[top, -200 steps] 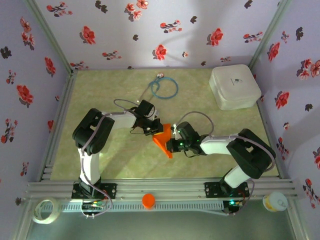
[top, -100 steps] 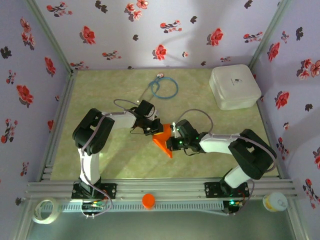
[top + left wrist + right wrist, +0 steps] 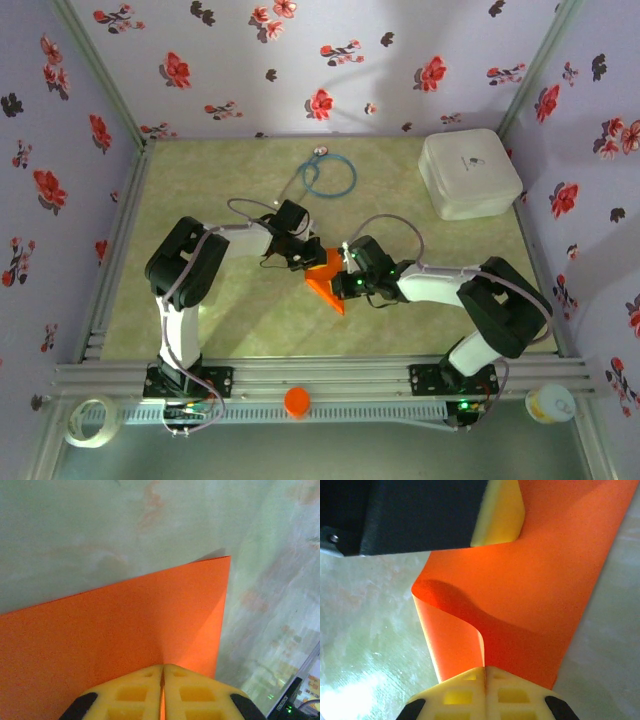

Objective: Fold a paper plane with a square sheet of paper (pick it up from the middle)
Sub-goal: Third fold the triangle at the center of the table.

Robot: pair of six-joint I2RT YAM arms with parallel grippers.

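The green marbled table (image 3: 220,320) has a white box (image 3: 470,173) way out beyond the right gripper (image 3: 486,672). The paper (image 3: 328,283) sits right between the two sets of jaws. It looks folded over, though the top view is too small to be sure. The left gripper (image 3: 162,671) is pinched tight on one edge, with the sheet spreading flat ahead of its pads. The right one's jaws are clamped on the paper too, and it curls up from the tips.
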